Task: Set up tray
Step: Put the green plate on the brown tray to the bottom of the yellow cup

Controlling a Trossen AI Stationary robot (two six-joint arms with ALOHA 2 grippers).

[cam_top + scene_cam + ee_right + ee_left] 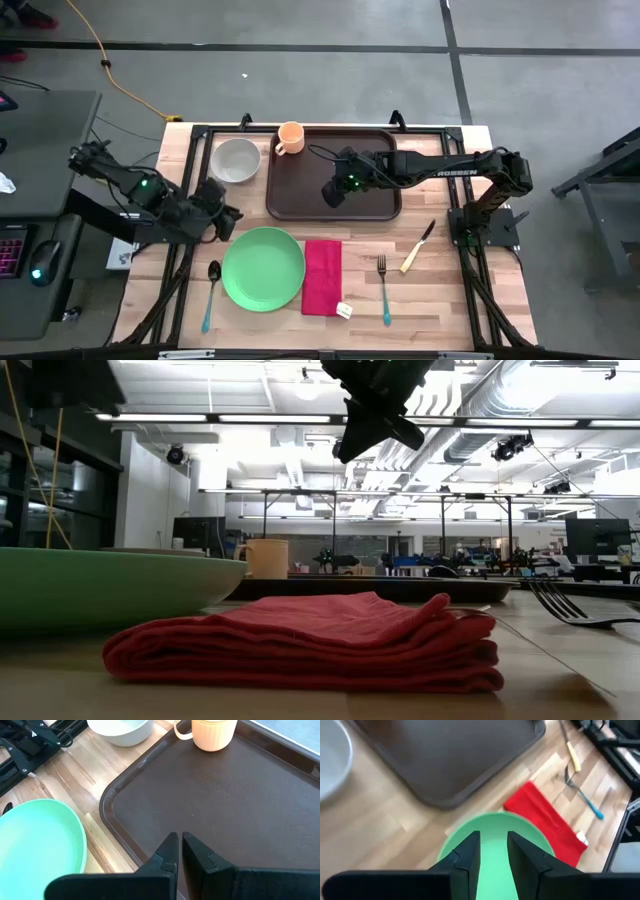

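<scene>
Tray [300, 170] holds cup [290, 137]; right gripper [333, 195] closed, empty, above; left gripper [493, 851] part-open, empty.

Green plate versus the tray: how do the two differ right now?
The green plate is round and light green; the tray is rectangular with rounded corners and dark brown. The plate is empty, while the tray carries an orange cup at one far corner. The plate sits at the table's near edge beside the red napkin; the tray lies farther back, under the right end effector. Both lie flat on the wood.
</scene>
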